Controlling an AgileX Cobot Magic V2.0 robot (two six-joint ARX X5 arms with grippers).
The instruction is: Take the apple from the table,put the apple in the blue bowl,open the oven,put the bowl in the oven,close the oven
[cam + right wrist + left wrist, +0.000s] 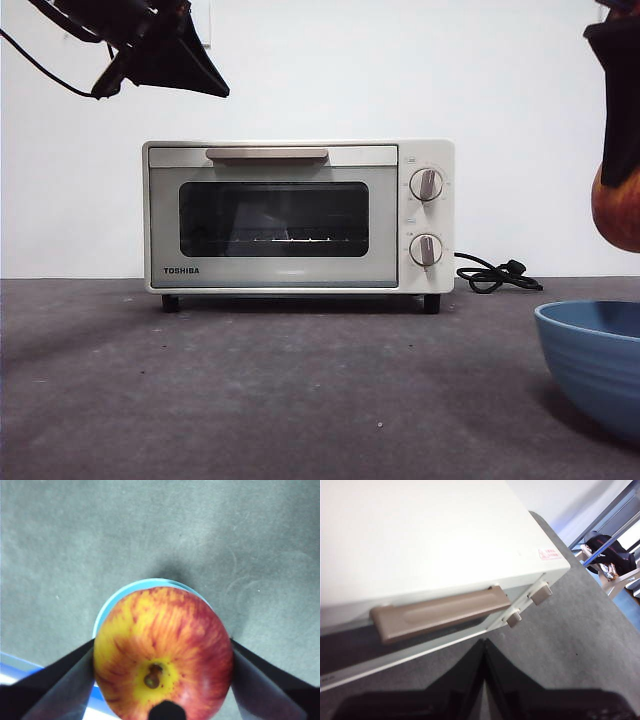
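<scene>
Apple (162,652), red with yellow streaks, is clamped between the right hand's (162,680) jaws, held in the air above the blue bowl (600,365) on the bench (280,390). Left hand (484,680), jaws apparently closed and empty, hovers above the Toshiba oven (298,215), near its handle (440,614); door shut.

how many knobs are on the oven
2. The upper knob and the lower knob sit one above the other on the oven panel, right of the glass door. None seem hidden.
</scene>
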